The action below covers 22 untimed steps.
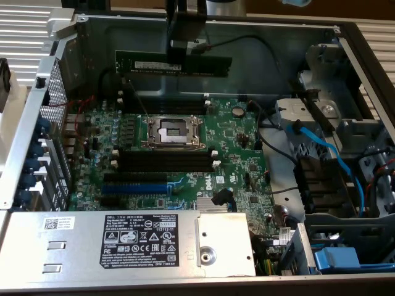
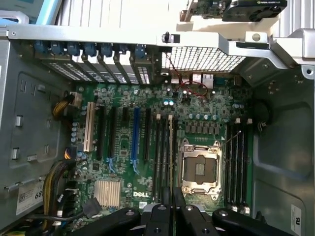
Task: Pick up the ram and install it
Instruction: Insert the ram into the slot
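Observation:
The ram [image 1: 148, 63], a long dark stick with a white label strip, hangs level in the air near the case's back wall, above the green motherboard [image 1: 237, 142]. My gripper [image 1: 183, 54] comes down from above and is shut on the stick near its middle. Below it lie black memory slots [image 1: 165, 103] behind the CPU socket [image 1: 171, 131], and more black slots [image 1: 166, 161] lie in front of the socket. In the wrist view the ram [image 2: 171, 147] shows edge-on as a thin strip running out from my gripper [image 2: 172, 209], over the black slots [image 2: 160, 152] beside the socket [image 2: 199, 169].
A blue slot [image 1: 134, 188] lies in front of the black ones. The silver power supply [image 1: 123, 243] fills the case's near side. Blue cables [image 1: 321, 148] and a drive cage [image 1: 345, 185] sit at the exterior view's right. Metal case walls [image 1: 247, 37] ring the board.

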Tool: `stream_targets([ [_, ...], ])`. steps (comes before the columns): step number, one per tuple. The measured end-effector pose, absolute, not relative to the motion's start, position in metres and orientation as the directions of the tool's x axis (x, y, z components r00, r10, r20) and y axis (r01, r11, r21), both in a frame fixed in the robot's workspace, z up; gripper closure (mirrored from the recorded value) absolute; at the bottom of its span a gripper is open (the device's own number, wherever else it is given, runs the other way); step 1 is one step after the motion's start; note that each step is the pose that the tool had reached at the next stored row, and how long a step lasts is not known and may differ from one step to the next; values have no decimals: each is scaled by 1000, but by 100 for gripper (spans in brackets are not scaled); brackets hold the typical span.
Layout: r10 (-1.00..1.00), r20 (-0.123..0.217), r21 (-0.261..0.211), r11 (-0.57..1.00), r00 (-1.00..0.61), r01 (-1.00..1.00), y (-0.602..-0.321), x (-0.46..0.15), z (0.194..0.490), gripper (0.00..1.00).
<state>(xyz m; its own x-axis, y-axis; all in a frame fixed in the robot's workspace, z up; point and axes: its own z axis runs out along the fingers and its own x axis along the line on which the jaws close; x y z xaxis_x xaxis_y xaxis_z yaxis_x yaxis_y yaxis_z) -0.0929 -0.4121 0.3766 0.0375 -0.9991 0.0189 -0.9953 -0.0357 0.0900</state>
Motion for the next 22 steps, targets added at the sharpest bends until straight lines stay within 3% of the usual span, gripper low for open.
stream_targets([
  [22,-999,18,90,-36,38,-995,-417,-91,368,87],
])
